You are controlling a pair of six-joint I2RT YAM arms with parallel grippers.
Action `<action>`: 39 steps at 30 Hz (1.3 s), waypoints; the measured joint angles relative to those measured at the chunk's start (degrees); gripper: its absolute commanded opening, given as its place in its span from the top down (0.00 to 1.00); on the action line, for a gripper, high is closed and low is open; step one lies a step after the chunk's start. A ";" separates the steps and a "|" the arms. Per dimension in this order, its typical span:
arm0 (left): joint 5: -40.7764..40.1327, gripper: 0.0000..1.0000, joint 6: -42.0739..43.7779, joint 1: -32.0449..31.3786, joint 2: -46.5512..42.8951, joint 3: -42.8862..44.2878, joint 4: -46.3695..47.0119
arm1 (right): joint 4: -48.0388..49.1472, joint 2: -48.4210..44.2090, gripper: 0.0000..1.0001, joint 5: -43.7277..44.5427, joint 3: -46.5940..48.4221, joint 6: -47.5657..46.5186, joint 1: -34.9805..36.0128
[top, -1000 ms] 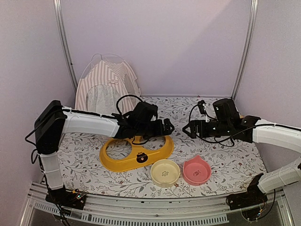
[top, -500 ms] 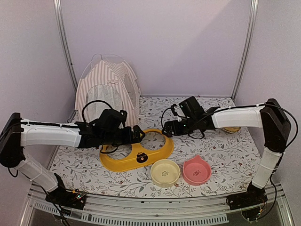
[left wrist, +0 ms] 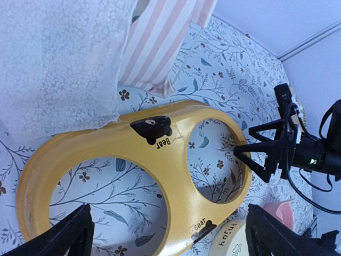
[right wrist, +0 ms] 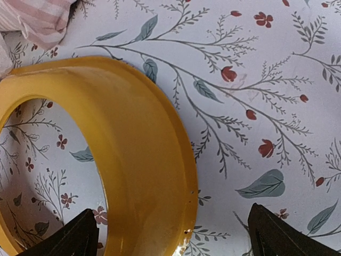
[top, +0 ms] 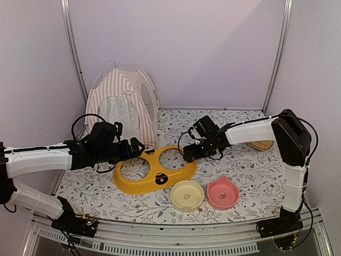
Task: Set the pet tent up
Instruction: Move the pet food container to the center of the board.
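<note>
The pink-and-white striped fabric pet tent (top: 123, 104) stood upright at the table's back left corner. Both grippers were spread wide and empty at opposite ends of the yellow plastic two-hole bowl stand (top: 154, 172): left gripper (top: 136, 149) at its left end, right gripper (top: 187, 152) at its right rim, likely positioned to shift it together.

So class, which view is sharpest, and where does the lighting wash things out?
Right wrist view is sharpest: the yellow bowl stand rim and floral cloth are crisp. Left wrist view overexposes the tent's mesh panel. Top external view is evenly lit, with soft shadows.
</note>
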 measured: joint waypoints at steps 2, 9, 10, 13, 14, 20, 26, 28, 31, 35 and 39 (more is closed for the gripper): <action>0.26 0.01 0.46 1.09 0.00 -0.17 -0.26 | 0.02 -0.33 0.00 -0.02 -0.50 0.17 -0.98; 2.29 0.01 2.21 2.49 0.74 -0.20 0.28 | 0.55 -9.49 0.01 0.92 -12.15 2.93 -9.53; 2.71 0.01 2.40 2.56 1.22 -0.20 0.48 | 0.50 -11.06 0.01 1.01 -13.86 3.50 -11.28; 4.50 0.01 3.08 2.62 3.56 -0.04 1.11 | 1.29 -16.48 0.01 0.85 -20.35 6.27 -16.57; 5.29 0.01 3.41 2.64 4.52 0.13 1.33 | 1.73 -18.14 0.01 0.79 -22.60 7.10 -19.58; 11.32 0.07 5.55 1.79 9.92 2.23 2.78 | 2.51 -24.48 0.01 0.55 -29.66 10.75 -23.69; 15.39 0.26 7.96 -4.39 14.67 4.55 2.32 | 3.41 -30.47 0.01 -0.22 -29.14 10.69 -22.64; 16.90 0.30 8.85 -7.13 15.67 4.59 1.64 | 3.21 -31.91 0.02 -0.11 -28.50 10.49 -21.97; 18.93 0.35 9.66 -10.47 16.98 4.70 0.74 | 2.82 -33.92 0.02 0.22 -27.87 10.38 -20.31; 20.65 0.43 10.75 -13.49 19.63 6.69 -1.55 | 0.94 -35.58 0.03 0.90 -27.61 10.40 -16.85; 21.59 0.57 11.82 -15.93 24.76 11.04 -2.64 | -1.51 -35.67 0.03 2.54 -26.99 10.75 -11.96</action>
